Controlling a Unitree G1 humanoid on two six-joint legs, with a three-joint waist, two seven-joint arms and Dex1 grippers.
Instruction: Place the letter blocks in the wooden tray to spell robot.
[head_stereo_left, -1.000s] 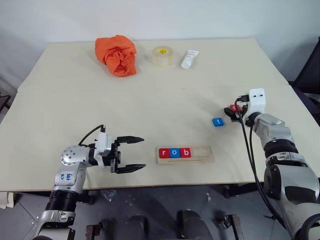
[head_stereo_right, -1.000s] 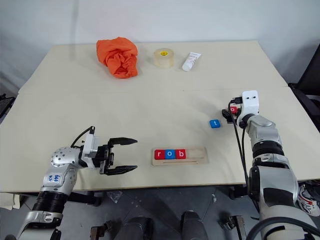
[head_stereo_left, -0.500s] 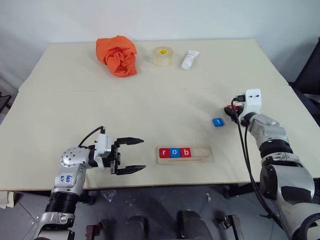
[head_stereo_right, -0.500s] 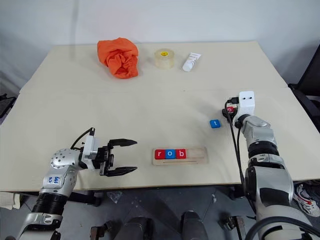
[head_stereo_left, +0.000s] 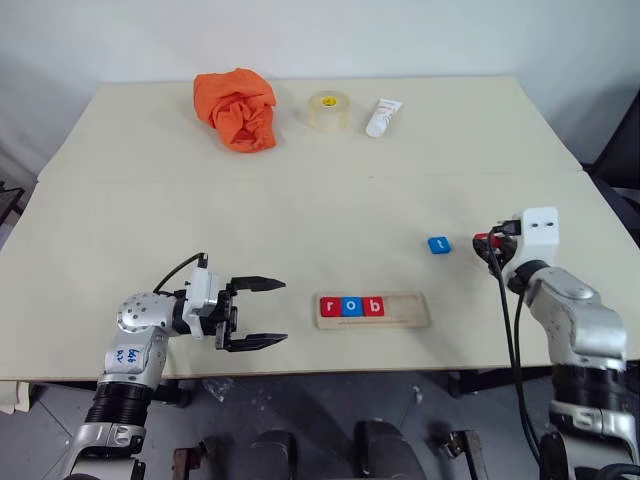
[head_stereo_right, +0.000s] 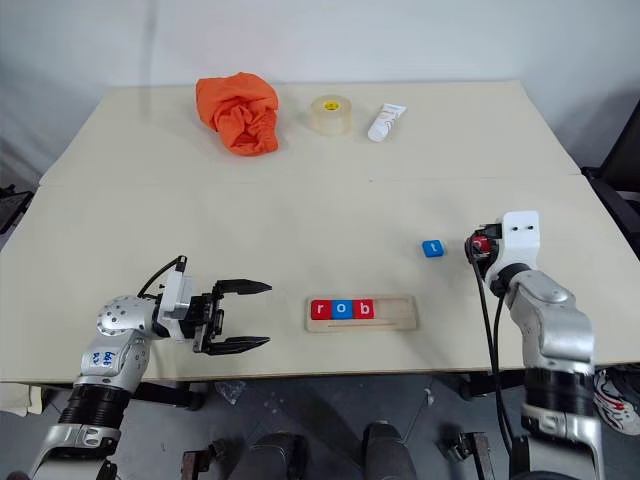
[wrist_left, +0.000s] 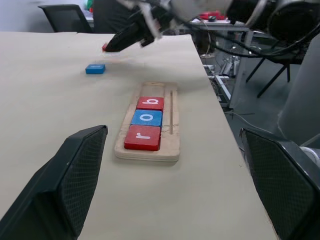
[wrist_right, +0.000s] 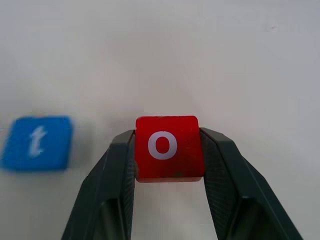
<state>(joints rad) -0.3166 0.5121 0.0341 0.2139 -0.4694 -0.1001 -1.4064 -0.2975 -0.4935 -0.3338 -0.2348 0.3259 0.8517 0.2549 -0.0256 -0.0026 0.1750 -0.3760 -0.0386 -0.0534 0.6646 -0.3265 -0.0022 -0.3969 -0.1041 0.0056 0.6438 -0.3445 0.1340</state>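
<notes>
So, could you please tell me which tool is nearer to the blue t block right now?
Right. The right tool, shut on the red o block, sits just to the right of the blue t block. The left tool hovers open, far to its left, beyond the wooden tray.

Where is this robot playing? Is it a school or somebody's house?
Probably a lab or workshop, not a house. The big plain table holds test things: letter blocks in a wooden tray, tape and an orange cloth. An office chair stands behind.

A pale table (head_stereo_left: 300, 200) stands before a white wall (head_stereo_left: 300, 35).
</notes>
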